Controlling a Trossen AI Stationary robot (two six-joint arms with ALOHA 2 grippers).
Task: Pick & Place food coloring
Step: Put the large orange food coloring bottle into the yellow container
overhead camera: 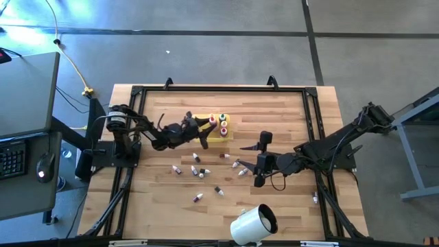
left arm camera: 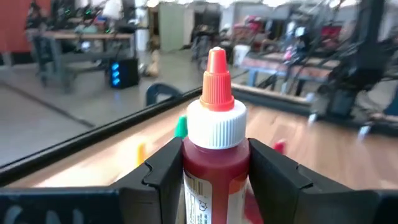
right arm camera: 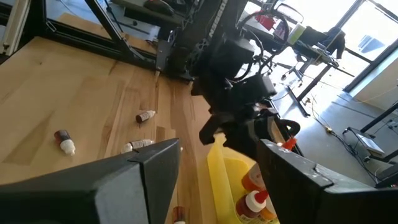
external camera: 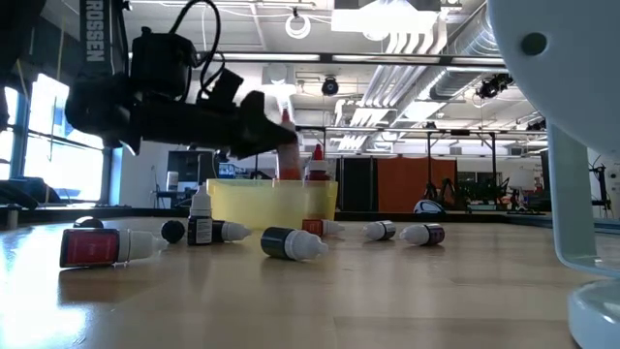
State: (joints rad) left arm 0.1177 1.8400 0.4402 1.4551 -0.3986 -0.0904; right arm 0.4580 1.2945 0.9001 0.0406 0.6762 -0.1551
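**Red bottle clamped over the yellow tray**

Red dye fills the bottle (left arm camera: 214,155) that the left gripper (overhead camera: 201,126) clamps upright between its fingers (left arm camera: 163,174), at the edge of the tray (overhead camera: 214,136), where other bottles (overhead camera: 223,124) stand. Loose bottles (overhead camera: 199,171) lie scattered on the wooden table (overhead camera: 158,192). The right gripper (overhead camera: 259,159) hovers near them, fingers apart and empty. A white cylinder (overhead camera: 252,224) lies at the table's front.

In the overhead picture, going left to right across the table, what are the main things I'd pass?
Left gripper shut on a red food coloring bottle → yellow tray → right gripper, open → white cylinder, nearer the front edge.
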